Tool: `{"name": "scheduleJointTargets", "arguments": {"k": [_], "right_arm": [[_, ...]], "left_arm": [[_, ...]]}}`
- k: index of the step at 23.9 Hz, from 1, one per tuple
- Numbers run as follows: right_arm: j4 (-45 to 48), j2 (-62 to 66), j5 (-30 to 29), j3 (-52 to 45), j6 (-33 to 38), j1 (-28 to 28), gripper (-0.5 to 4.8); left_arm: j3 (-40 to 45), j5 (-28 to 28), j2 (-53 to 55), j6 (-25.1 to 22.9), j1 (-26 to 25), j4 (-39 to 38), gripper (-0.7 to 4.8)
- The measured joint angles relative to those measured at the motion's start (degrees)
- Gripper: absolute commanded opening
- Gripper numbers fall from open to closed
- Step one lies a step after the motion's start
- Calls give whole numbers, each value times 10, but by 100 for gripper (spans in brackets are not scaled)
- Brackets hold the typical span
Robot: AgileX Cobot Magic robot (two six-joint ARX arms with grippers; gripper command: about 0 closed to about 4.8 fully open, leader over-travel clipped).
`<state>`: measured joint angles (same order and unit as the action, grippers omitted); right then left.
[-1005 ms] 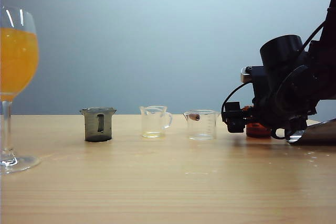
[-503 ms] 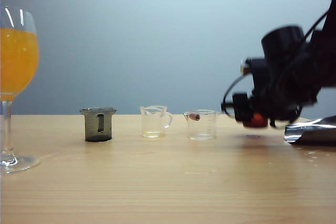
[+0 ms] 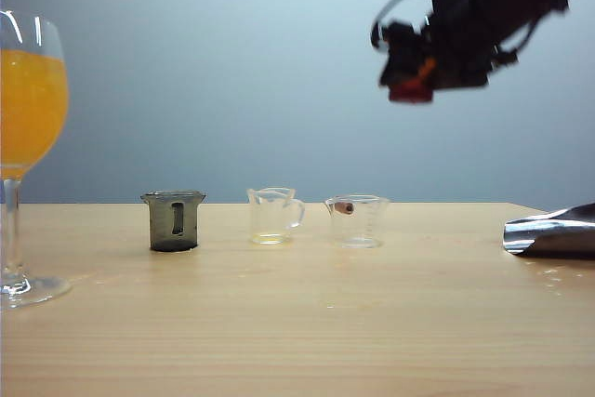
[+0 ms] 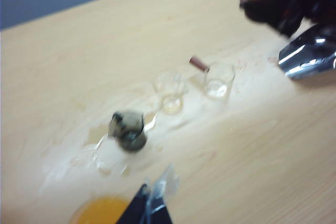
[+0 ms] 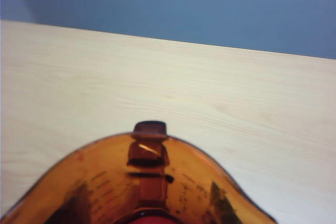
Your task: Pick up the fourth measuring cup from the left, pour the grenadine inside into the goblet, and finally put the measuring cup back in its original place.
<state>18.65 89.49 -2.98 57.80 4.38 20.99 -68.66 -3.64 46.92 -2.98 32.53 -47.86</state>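
Note:
The fourth measuring cup [image 3: 412, 90], translucent red-orange, hangs high above the table at the right, and my right gripper [image 3: 416, 76] is shut on it. In the right wrist view this cup [image 5: 105, 182] fills the foreground, its handle pointing away, with the deep red grenadine [image 5: 149, 220] at its bottom. The goblet [image 3: 28, 137] stands at the far left, holding bright orange juice. My left gripper [image 4: 149, 211] shows as two dark fingers pressed together just beside the goblet's orange contents [image 4: 100, 211]; it is out of the exterior view.
Three other cups stand in a row on the wooden table: a smoky grey one [image 3: 174, 220], a clear one [image 3: 275, 216] and a clear one with a brown mark [image 3: 358, 220]. A shiny foil object [image 3: 553, 230] lies at the right edge.
My right gripper has closed on the red-orange cup and carried it from the table at the right to high in the air, slightly leftward. The other cups and the goblet stayed put.

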Motion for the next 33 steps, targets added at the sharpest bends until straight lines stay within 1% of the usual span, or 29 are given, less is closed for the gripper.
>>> {"name": "scheduleJointTargets", "arguments": {"k": [2, 3, 4, 5, 6, 7, 10, 11, 13, 16, 19, 22, 23, 24, 26, 30, 33], "right_arm": [[-56, -7, -24, 50, -2, 21, 201], [-68, -7, -29, 65, -2, 29, 201], [-86, -7, -32, 95, -2, 52, 201], [-85, -7, -33, 106, -2, 64, 201], [-87, -6, -33, 123, -3, 89, 200], [-87, 0, -33, 143, -10, 116, 201], [-88, 17, -32, 172, -17, 164, 201], [-92, 28, -32, 184, -17, 180, 201], [-103, 59, -31, 209, -31, 211, 201], [-126, 104, -32, 241, -73, 254, 201], [-125, 128, -32, 250, -117, 281, 201], [-126, 134, -30, 250, -180, 296, 201], [-125, 134, -25, 250, -200, 301, 201], [-121, 134, -7, 251, -229, 309, 201], [-106, 134, 4, 250, -250, 316, 201], [-45, 155, 8, 252, -253, 320, 201], [-53, 180, 9, 259, -254, 322, 202]], "left_arm": [[0, 0, -21, 0, -29, -32, -5], [0, -1, -27, 0, -37, -39, -5], [0, 0, -41, 0, -59, -49, -5], [0, 0, -50, 0, -73, -52, -5], [0, 0, -61, 0, -94, -53, -5], [0, 16, -70, 0, -116, -54, -5], [7, 59, -71, 0, -140, -66, -5], [14, 60, -71, 0, -144, -74, -5], [33, 58, -71, 0, -145, -96, -5], [48, 58, -71, 0, -145, -133, -5], [48, 58, -73, 0, -145, -147, -5], [48, 58, -76, 0, -145, -148, -5], [48, 58, -76, 0, -145, -148, -5], [48, 58, -76, 0, -145, -148, -5], [48, 58, -76, 0, -145, -148, -5], [48, 58, -76, 0, -145, -148, -5], [48, 58, -76, 0, -145, -148, -5]]}}
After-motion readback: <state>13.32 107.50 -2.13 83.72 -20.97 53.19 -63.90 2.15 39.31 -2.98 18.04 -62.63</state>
